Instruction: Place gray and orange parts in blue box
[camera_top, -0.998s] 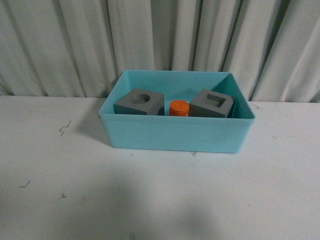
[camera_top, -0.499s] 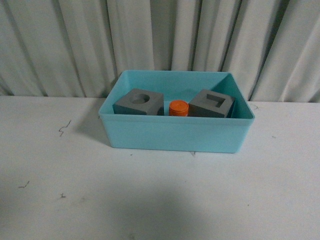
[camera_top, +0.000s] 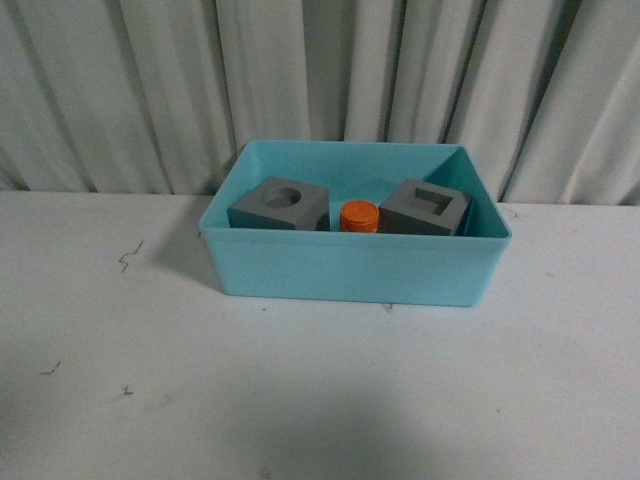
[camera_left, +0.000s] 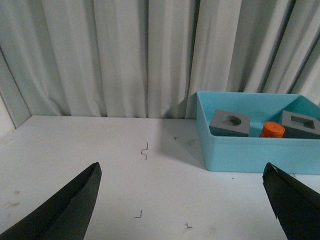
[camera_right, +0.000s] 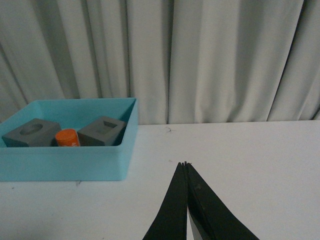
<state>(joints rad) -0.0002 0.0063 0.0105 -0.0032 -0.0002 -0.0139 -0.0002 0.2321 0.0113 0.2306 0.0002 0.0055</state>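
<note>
The blue box (camera_top: 350, 270) stands on the white table near the curtain. Inside it, a gray cube with a round recess (camera_top: 279, 204) lies at the left, a gray cube with a square recess (camera_top: 425, 208) at the right, and the orange cylinder (camera_top: 358, 216) between them. The left wrist view shows the same box (camera_left: 240, 152) with both cubes and the orange cylinder (camera_left: 272, 129). My left gripper (camera_left: 182, 187) is open above bare table, well away from the box. My right gripper (camera_right: 185, 163) is shut on nothing, off to the side of the box (camera_right: 65, 162). Neither arm appears in the front view.
A pleated grey-white curtain (camera_top: 320, 80) hangs right behind the box. The white table (camera_top: 300, 390) carries small dark scuff marks (camera_top: 128, 258).
</note>
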